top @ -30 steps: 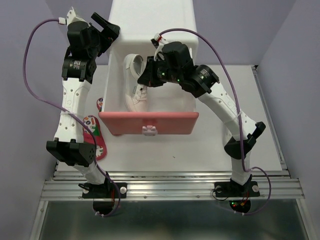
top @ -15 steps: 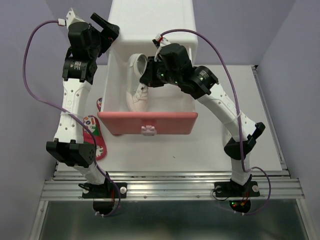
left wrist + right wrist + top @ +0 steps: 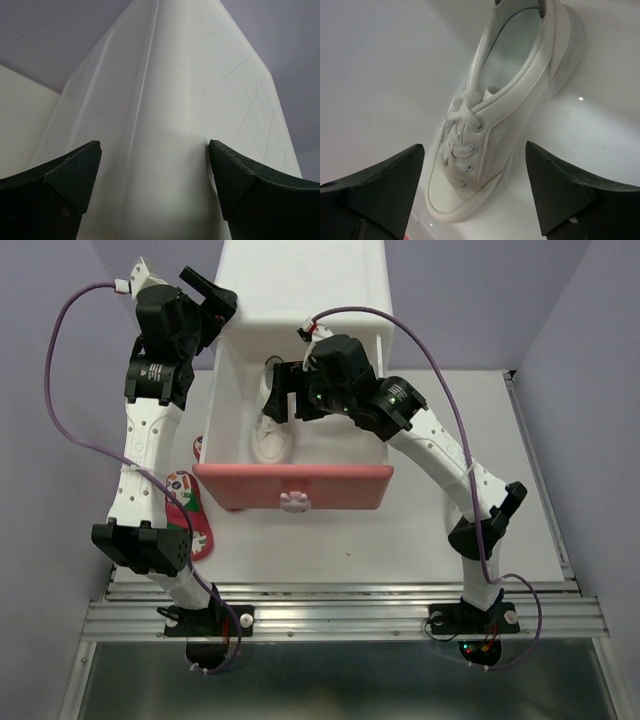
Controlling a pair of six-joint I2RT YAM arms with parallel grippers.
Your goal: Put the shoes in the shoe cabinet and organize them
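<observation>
While the right gripper (image 3: 474,150) hangs spread wide and empty over the white sneaker (image 3: 512,112) on the nine o'clock side of the open pink drawer (image 3: 290,486), a finger could snag those laces and drag it askew, with the left gripper (image 3: 152,147) also open at the shoe cabinet's (image 3: 300,290) ten o'clock corner.

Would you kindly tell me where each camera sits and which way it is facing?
Top external: above and behind the arm bases, facing down on the white cabinet and its open pink-fronted drawer; both arms show.
Left wrist: on the left gripper, facing the cabinet's white corner; both open fingers show.
Right wrist: on the right gripper, looking down at the white lace-up sneaker; both fingers show.
Shared: top and right wrist both see that sneaker.
</observation>
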